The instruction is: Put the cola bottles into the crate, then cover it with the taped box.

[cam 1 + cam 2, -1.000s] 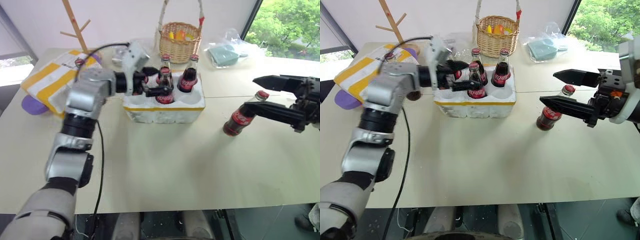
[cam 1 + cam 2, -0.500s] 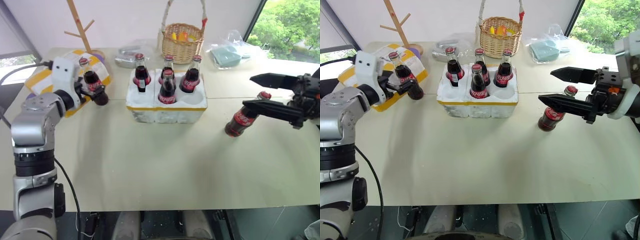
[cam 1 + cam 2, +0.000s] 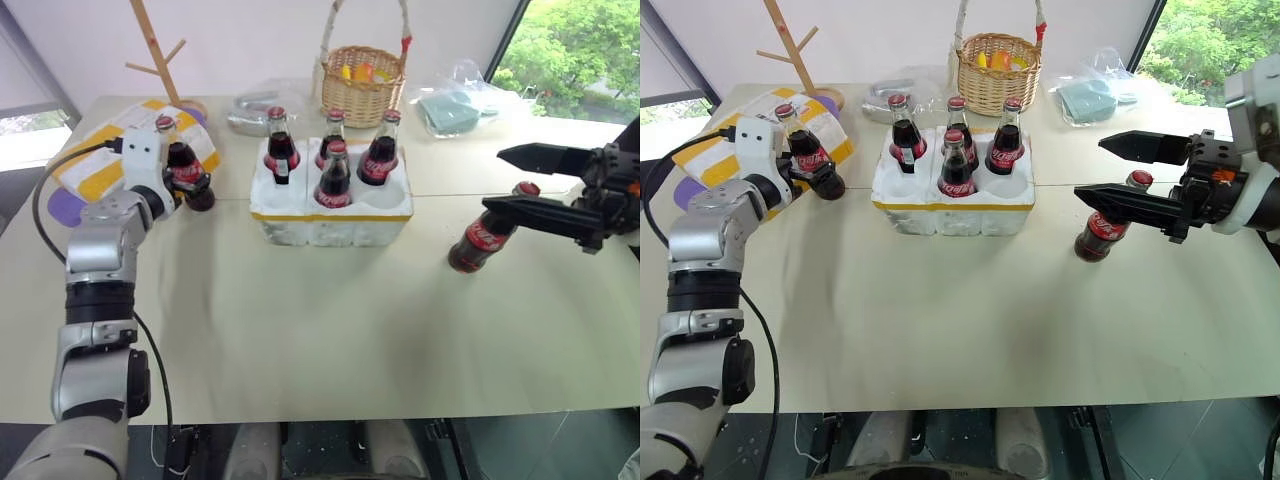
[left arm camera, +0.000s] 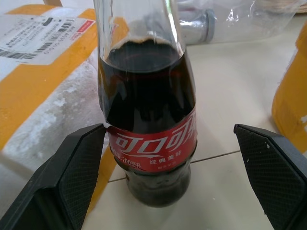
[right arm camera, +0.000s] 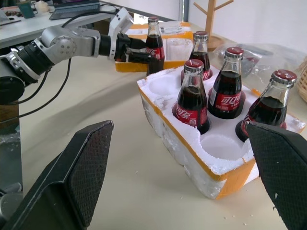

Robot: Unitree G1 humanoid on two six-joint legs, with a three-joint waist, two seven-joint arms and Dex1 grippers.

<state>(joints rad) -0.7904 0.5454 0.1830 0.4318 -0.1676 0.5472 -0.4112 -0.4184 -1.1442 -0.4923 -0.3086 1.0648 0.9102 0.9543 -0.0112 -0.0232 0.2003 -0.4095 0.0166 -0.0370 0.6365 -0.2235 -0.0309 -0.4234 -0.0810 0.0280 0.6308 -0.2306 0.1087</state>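
The white crate [image 3: 330,218] with a yellow stripe holds several cola bottles [image 3: 333,172]; its two front corner wells are empty [image 5: 219,144]. Another cola bottle [image 4: 148,96] stands on the table against the taped box [image 3: 95,165], at the left. My left gripper [image 3: 192,186] is open around this bottle, with one finger [image 4: 72,172] close to its label and the other well apart. At the right a further bottle [image 3: 478,240] stands on the table. My right gripper [image 3: 492,178] hangs open above it, and its lower finger crosses the bottle's neck.
A wicker basket [image 3: 362,85] stands behind the crate, with clear plastic bags [image 3: 455,105] to its right and another [image 3: 250,105] to its left. A wooden branch stand [image 3: 155,50] rises at the back left. A purple object [image 3: 60,208] pokes out beneath the taped box.
My left gripper has left the crate and swung left and down to the bottle beside the taped box. The bottle in the crate's rear left well stands free. The right gripper has not moved.
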